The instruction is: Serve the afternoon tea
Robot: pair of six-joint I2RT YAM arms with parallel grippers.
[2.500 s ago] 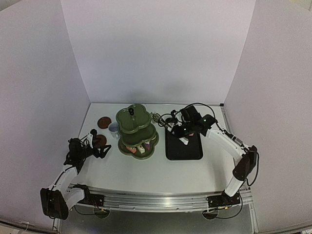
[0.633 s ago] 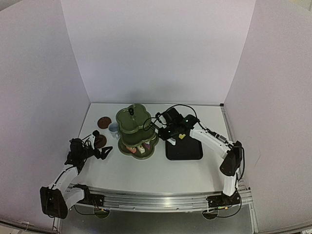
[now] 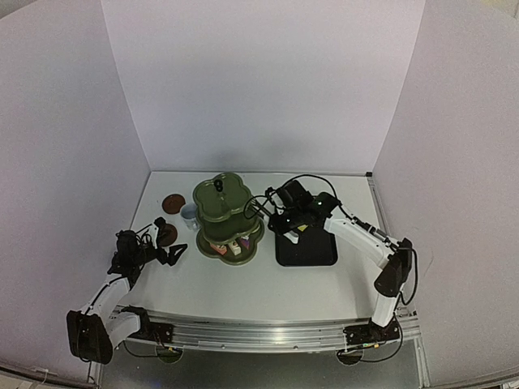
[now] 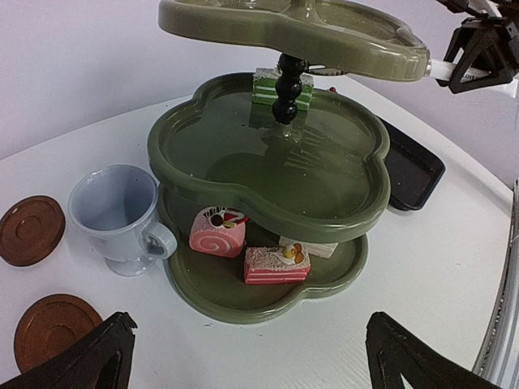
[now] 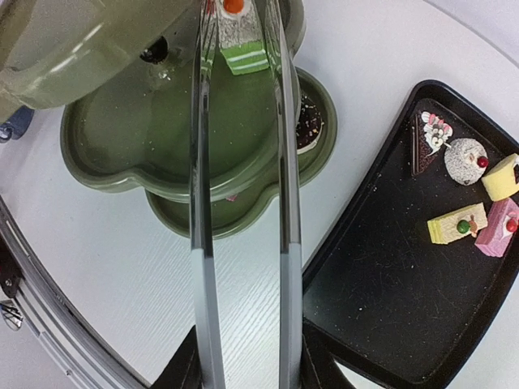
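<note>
R wrist: right gripper (image 5: 243, 366) clamps metal tongs (image 5: 280, 203), blades parted, tips off-frame; five cakes (image 5: 458, 224) on black tray (image 5: 381, 324). L wrist: green cake (image 4: 281, 87) free on stand (image 4: 361, 174) mid tier; left gripper (image 4: 243, 363) gapes empty.

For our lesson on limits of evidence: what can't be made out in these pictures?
Right wrist view: the tongs run off the top edge; tips unseen.
Left wrist view: the top tier is cut by the top edge; contents unseen.
Top view: what lies on the tray is too small to identify.
</note>
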